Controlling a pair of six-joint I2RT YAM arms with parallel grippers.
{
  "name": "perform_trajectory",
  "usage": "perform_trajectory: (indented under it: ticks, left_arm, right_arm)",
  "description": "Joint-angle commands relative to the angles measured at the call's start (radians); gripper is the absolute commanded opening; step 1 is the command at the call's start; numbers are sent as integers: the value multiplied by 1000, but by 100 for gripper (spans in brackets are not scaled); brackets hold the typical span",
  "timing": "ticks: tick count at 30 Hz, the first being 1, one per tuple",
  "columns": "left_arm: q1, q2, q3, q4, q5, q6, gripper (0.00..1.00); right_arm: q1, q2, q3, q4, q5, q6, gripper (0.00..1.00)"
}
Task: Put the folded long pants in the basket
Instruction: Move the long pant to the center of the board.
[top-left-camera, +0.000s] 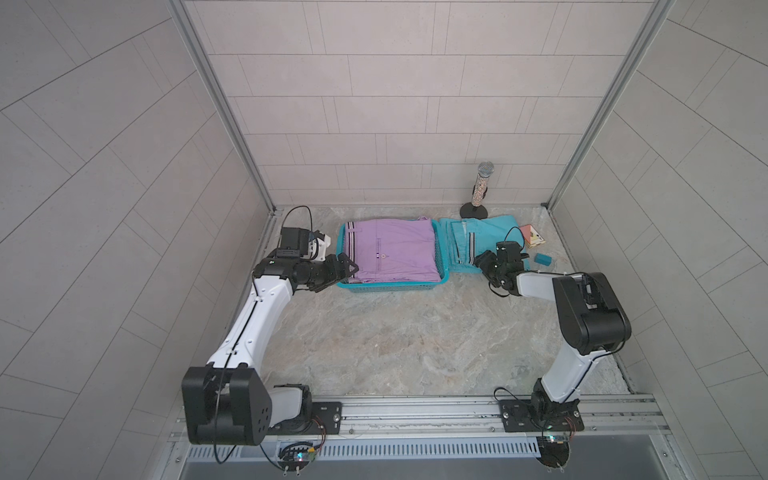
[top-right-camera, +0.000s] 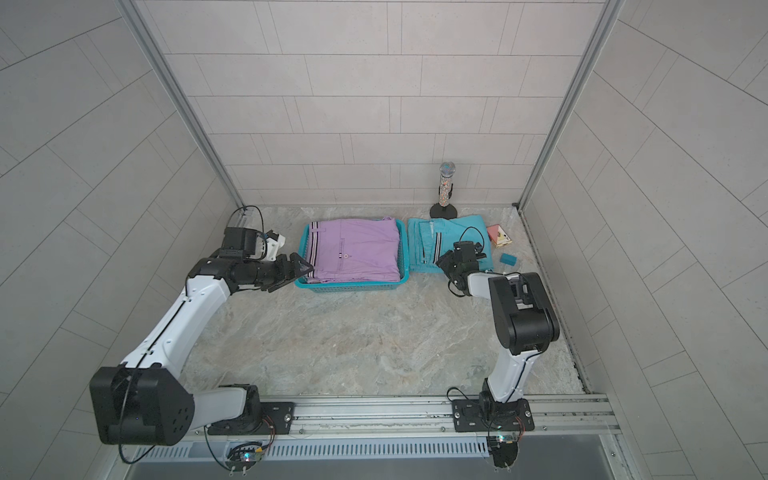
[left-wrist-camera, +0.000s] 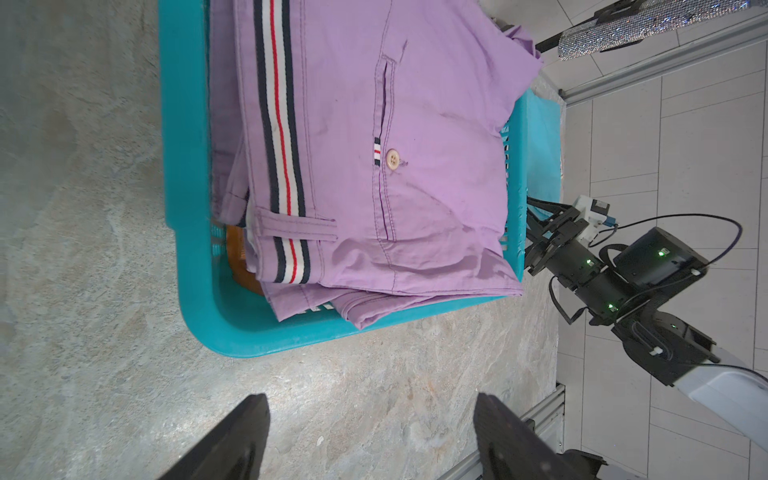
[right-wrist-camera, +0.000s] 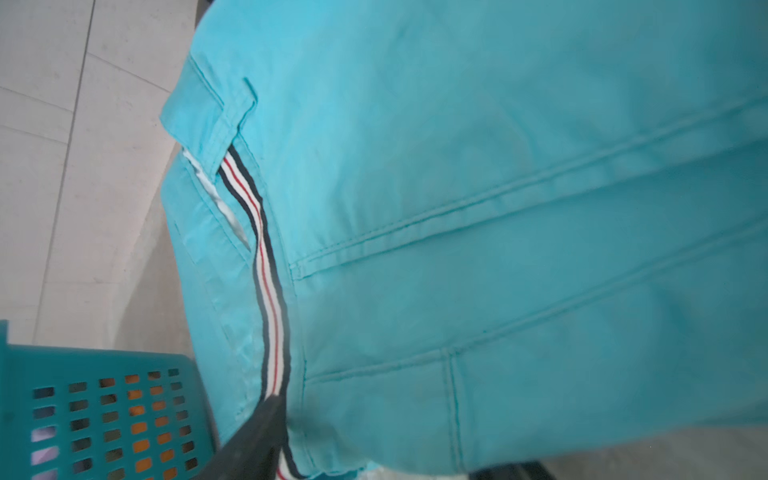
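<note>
Lilac long pants (top-left-camera: 395, 249) (top-right-camera: 357, 249) with a black, white and red side band are lying folded on top inside the turquoise lattice basket (top-left-camera: 390, 286) (top-right-camera: 353, 286). The basket is sitting at 12 o'clock on the stone-patterned table (top-left-camera: 395, 340) in both top views. In the left wrist view an orange pair (left-wrist-camera: 237, 253) is peeking out beneath the lilac one at a basket corner.

The turquoise long pants (top-left-camera: 484, 230) (top-right-camera: 419, 245) (right-wrist-camera: 498, 208) are lying folded on the table just beside the basket, at its 3 o'clock and outside it.

The left gripper (top-left-camera: 345, 276) (left-wrist-camera: 374, 415) is hovering at the basket's 8 o'clock, its jaws standing wide with nothing between them. The right gripper (top-left-camera: 484, 264) is reaching down onto the near edge of the turquoise pair, at about its 6 o'clock. One of its fingers (right-wrist-camera: 264, 432) is lying blurred over the striped band. Whether the jaws are gripping the cloth cannot be told.

A glitter-covered microphone (top-left-camera: 482, 187) on a black stand is standing at 12 o'clock of the turquoise pair, by the back wall. A pink-and-yellow box (top-left-camera: 533, 236) is lying close at its 3 o'clock. A small teal block (top-left-camera: 542, 259) is lying at 4 o'clock, apart from the cloth.
</note>
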Motion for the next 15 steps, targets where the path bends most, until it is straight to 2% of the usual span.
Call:
perform_trajectory:
  ticks: [1, 3, 4, 5, 9, 15]
  left_arm:
    - [14, -10, -18, -2, 15, 26, 84]
    - [18, -10, -19, -2, 19, 25, 84]
    - [20, -10, -19, 0, 24, 25, 84]
    - [21, -10, -21, 1, 27, 23, 84]
    - [27, -4, -24, 6, 37, 20, 84]
    - [11, -20, -42, 59, 75, -22, 84]
  right_arm:
    - [-10, 19, -31, -97, 54, 5, 34]
    - [-12, 5, -31, -133, 72, -8, 11]
    - [-14, -2, -31, -153, 77, -15, 3]
    - [-17, -11, -33, -169, 79, -20, 0]
    - [-29, -94, -95, -207, 69, -16, 0]
    - [-27, -348, -234, -405, 99, 10, 0]
